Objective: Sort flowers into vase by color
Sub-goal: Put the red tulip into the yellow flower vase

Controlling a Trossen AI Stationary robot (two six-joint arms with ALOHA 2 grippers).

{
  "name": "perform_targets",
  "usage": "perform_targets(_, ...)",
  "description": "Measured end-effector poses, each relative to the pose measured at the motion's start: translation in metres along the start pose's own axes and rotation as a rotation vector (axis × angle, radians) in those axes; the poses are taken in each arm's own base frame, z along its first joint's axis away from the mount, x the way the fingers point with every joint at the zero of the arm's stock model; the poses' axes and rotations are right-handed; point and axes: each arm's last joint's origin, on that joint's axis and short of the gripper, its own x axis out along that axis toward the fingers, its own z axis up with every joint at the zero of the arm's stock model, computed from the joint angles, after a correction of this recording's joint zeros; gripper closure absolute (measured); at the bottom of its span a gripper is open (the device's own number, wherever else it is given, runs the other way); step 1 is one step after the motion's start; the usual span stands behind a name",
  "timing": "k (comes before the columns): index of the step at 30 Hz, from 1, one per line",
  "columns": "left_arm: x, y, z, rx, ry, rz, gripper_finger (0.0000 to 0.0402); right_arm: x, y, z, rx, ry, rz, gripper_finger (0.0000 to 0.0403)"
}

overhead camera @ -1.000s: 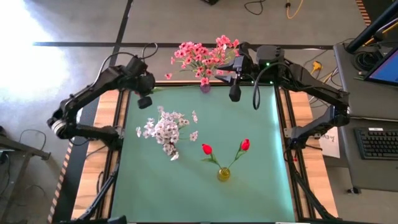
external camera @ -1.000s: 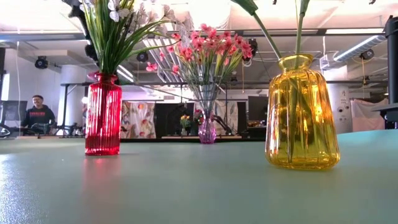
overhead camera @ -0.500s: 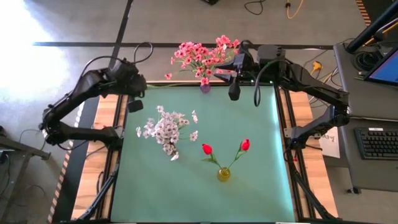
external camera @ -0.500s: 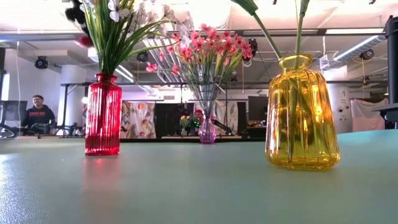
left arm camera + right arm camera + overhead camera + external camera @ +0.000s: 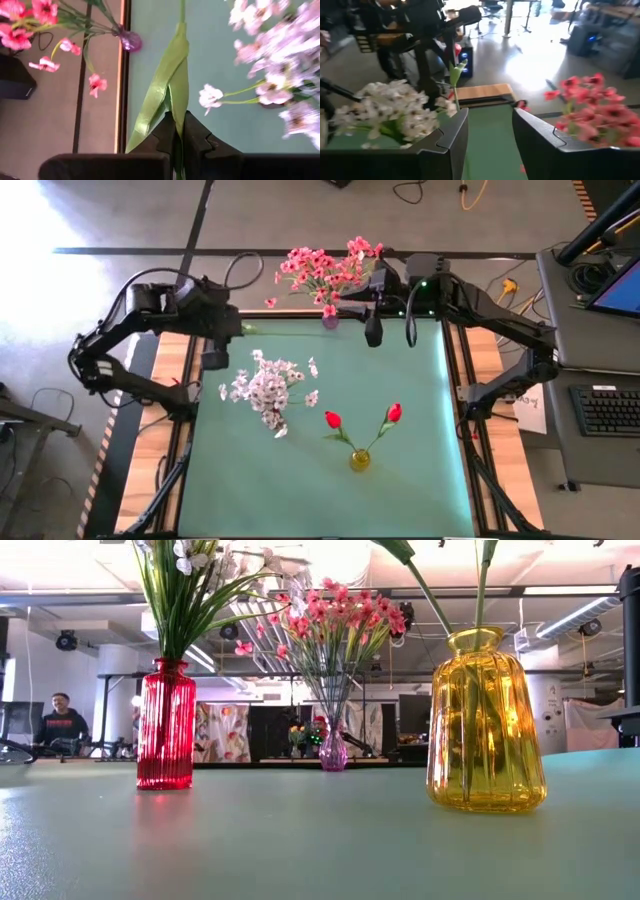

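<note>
Left gripper (image 5: pixel 176 131) rose — stem (image 5: pixel 172 82) pointing tableward.

Lighting: bright, uneven. Floor (image 5: pixel 40 220) blown out by glare at upper left of high view. Yellow vase (image 5: pixel 486 720) glows, backlit. White blossoms (image 5: pixel 280 45) blurred in left wrist view; pink blossoms (image 5: pixel 590 107) soft.

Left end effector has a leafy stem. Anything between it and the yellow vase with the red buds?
Yes. The white flowers in the red vase stand on the straight line from the left end effector, shut on the stem, to the yellow vase. The right end effector is off that line.
</note>
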Motion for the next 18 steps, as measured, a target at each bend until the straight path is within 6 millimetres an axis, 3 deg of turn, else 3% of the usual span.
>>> perform_targets(5, -0.007, -0.011, 0.028, 0.068, 0.014, -0.01, 0.0401, 0.003, 0.003, -0.002, 0.063, 0.009, 0.08, 0.0241)
perform_targets(13, -0.021, -0.026, 0.072, 0.153, -0.111, -0.024, 0.0401, 0.01, 0.013, -0.009, 0.14, 0.073, 0.222, 0.0169)
perform_targets(18, -0.014, -0.036, 0.094, 0.187, -0.138, -0.044, 0.0401, 0.014, 0.02, -0.011, 0.183, 0.097, 0.246, 0.0137)
